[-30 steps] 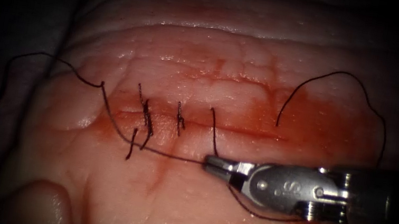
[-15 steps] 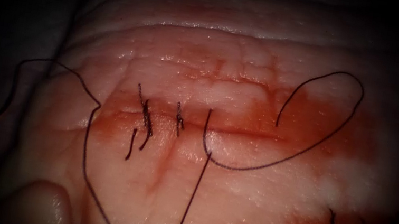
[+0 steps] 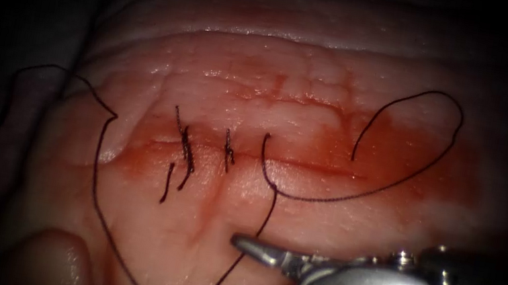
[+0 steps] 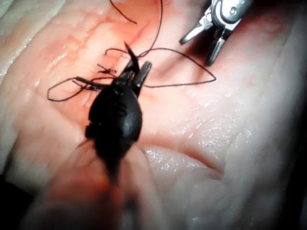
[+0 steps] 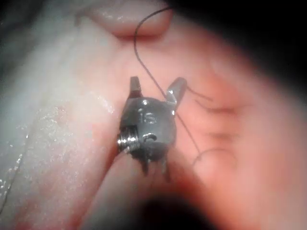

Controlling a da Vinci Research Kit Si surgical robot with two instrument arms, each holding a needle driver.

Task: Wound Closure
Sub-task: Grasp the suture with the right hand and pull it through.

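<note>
The tissue (image 3: 198,236) has a horizontal cut (image 3: 324,169) with two tied stitches (image 3: 186,150) toward its left. A dark thread (image 3: 97,179) crosses the cut at a third stitch (image 3: 264,158). From there it runs down in a wide slack loop and off to the far left. My right tool (image 3: 238,274) lies below the cut with its jaws wide open, holding nothing, and the thread passes between them (image 5: 156,86). My left tool (image 4: 136,69) has its jaws shut. A short dark curved point that looks like the needle (image 4: 126,48) sticks out of them, off the tissue.
The thread's free end (image 3: 407,119) curls in a loop on the red fluid (image 3: 401,159) right of the stitches. Cut thread ends (image 3: 167,186) hang below the leftmost stitch. A raised fold of tissue (image 3: 48,260) lies near the lower left.
A second ago my right tool was shut on the thread just below the cut. It then left the view downward with the thread; now it is back, jaws open, thread lying slack.
</note>
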